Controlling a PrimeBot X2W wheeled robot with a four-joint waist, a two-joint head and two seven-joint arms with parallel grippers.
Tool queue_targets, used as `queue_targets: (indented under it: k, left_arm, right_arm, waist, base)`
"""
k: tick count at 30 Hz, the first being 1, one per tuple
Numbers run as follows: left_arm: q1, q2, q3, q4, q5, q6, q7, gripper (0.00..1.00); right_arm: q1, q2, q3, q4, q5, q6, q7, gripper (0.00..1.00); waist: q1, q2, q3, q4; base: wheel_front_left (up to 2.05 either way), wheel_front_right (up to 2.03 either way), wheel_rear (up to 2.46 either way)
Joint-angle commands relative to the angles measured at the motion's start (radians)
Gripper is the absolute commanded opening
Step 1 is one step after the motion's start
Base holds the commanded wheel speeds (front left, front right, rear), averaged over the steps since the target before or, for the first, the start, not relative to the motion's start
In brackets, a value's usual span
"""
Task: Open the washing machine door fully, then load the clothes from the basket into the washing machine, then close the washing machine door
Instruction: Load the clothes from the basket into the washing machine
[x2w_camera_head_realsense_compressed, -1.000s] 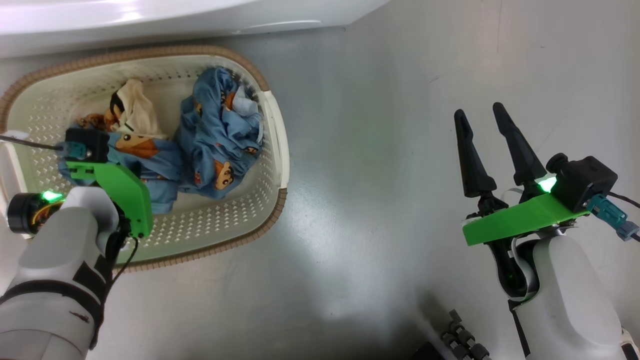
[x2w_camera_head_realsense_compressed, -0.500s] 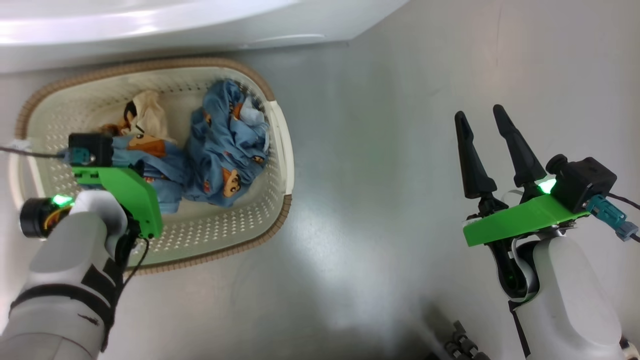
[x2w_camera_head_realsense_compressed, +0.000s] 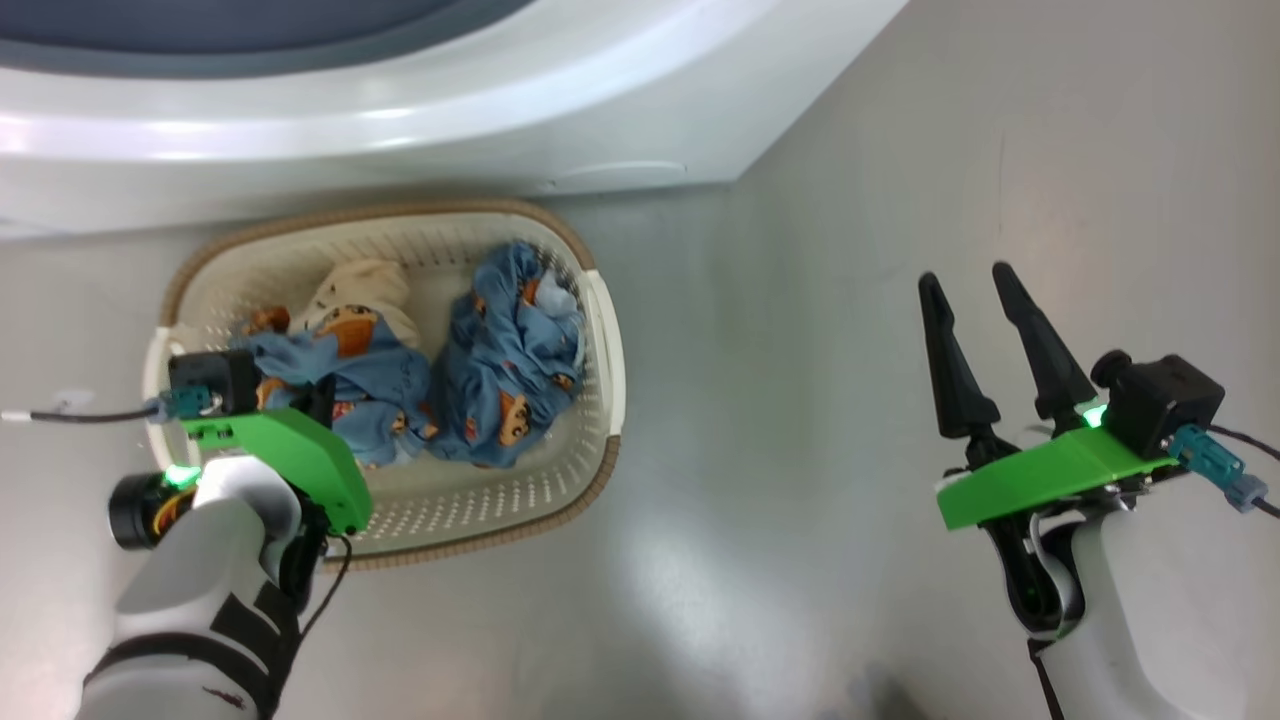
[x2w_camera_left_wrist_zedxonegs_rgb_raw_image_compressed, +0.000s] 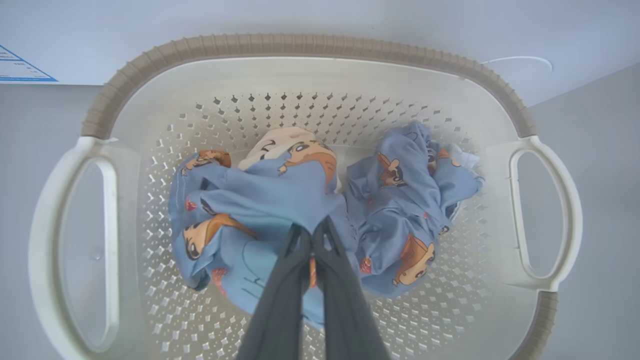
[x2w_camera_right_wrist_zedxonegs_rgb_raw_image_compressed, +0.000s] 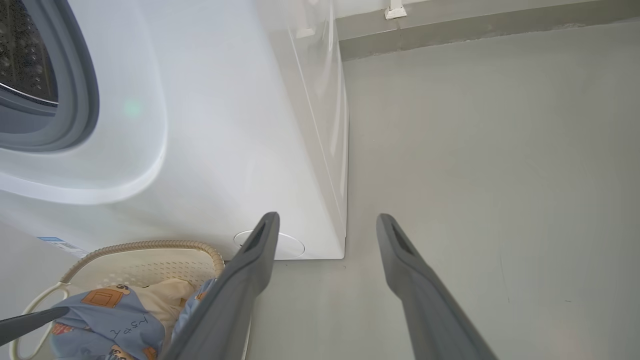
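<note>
In the left wrist view my left gripper (x2w_camera_left_wrist_zedxonegs_rgb_raw_image_compressed: 312, 232) is shut on a fold of a light blue printed garment (x2w_camera_left_wrist_zedxonegs_rgb_raw_image_compressed: 260, 200), one of the clothes, pulled up in a bunch inside the cream basket (x2w_camera_left_wrist_zedxonegs_rgb_raw_image_compressed: 300, 47). A second blue garment (x2w_camera_head_realsense_compressed: 515, 370) lies to its right and a cream piece (x2w_camera_head_realsense_compressed: 362, 288) behind. My right gripper (x2w_camera_head_realsense_compressed: 962, 276) hangs open over bare floor, far right of the basket. The white washing machine (x2w_camera_right_wrist_zedxonegs_rgb_raw_image_compressed: 225, 125) stands behind the basket, its grey gasket (x2w_camera_right_wrist_zedxonegs_rgb_raw_image_compressed: 80, 75) and steel drum (x2w_camera_right_wrist_zedxonegs_rgb_raw_image_compressed: 25, 50) exposed. The washing machine door is out of view.
The basket (x2w_camera_head_realsense_compressed: 600, 330) sits on the grey floor (x2w_camera_head_realsense_compressed: 780, 400) right against the washer's base (x2w_camera_head_realsense_compressed: 620, 175). A blue label sticker (x2w_camera_left_wrist_zedxonegs_rgb_raw_image_compressed: 20, 67) is on the washer front. A wall skirting (x2w_camera_right_wrist_zedxonegs_rgb_raw_image_compressed: 475, 25) runs beyond the machine's right side.
My left gripper has shut on the blue garment and gathered it upward. The head camera has tilted up, bringing more of the washer into view. The right arm has risen a little.
</note>
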Motion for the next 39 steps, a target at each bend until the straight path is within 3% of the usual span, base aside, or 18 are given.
queue_targets:
  k: [1,13,21,28,39]
  left_arm:
    - [0.035,0.027,0.024,-0.016,-0.013,-0.002,-0.015,0.00]
    - [0.148,0.070,0.092,-0.260,-0.005,-0.003,-0.023,0.00]
    - [0.287,0.085,0.231,-0.473,0.095,-0.003,-0.023,0.00]
    - [0.409,0.078,0.334,-0.639,0.187,-0.003,-0.023,0.00]
    - [0.609,0.022,0.457,-0.887,0.313,0.001,-0.023,0.00]
  right_arm:
    - [0.047,-0.007,0.013,-0.012,0.001,0.003,-0.007,1.00]
    - [0.115,-0.027,-0.013,0.000,0.002,0.003,-0.007,1.00]
    - [0.164,-0.038,-0.034,0.009,-0.003,0.003,-0.007,1.00]
    - [0.211,-0.050,-0.049,0.016,-0.004,0.003,-0.007,1.00]
    - [0.300,-0.072,-0.065,0.023,-0.003,0.003,-0.007,1.00]
  waist:
    - [0.0000,0.0000,-0.064,0.025]
    - [0.0000,0.0000,-0.187,0.049]
    - [0.0000,0.0000,-0.270,0.058]
    - [0.0000,0.0000,-0.337,0.061]
    - [0.0000,0.0000,-0.441,0.070]
  base:
    - [0.00,0.00,0.00]
    - [0.00,0.00,0.00]
    - [0.00,0.00,0.00]
    - [0.00,0.00,0.00]
    - [0.00,0.00,0.00]
